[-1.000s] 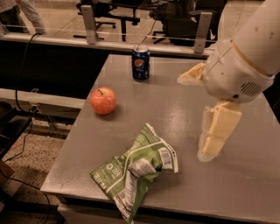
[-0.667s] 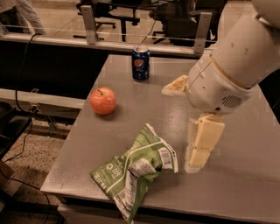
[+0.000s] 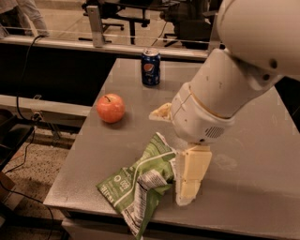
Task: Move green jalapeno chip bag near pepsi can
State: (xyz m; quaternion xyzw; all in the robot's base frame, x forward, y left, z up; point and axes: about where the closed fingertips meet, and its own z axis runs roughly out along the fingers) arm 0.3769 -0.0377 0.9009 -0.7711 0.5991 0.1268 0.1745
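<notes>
Camera view: nearest, at the front edge of the grey table, lies the crumpled green chip bag, its lower corner with the white label hanging over the edge. Just to the bag's right stands one cream finger of the gripper, pointing down at the tabletop and close against the bag's side; whether it touches the foil cannot be told. The other finger sticks out to the left higher up, well apart from the first, so the claw is spread wide and grasps nothing. Above the fingers the bulky white arm fills the upper right. Farther back on the left side of the table sits a red apple, apart from the bag. Farther still, near the table's far edge, the blue pepsi can stands upright, well apart from the bag. Beyond the table are dark office chairs.
</notes>
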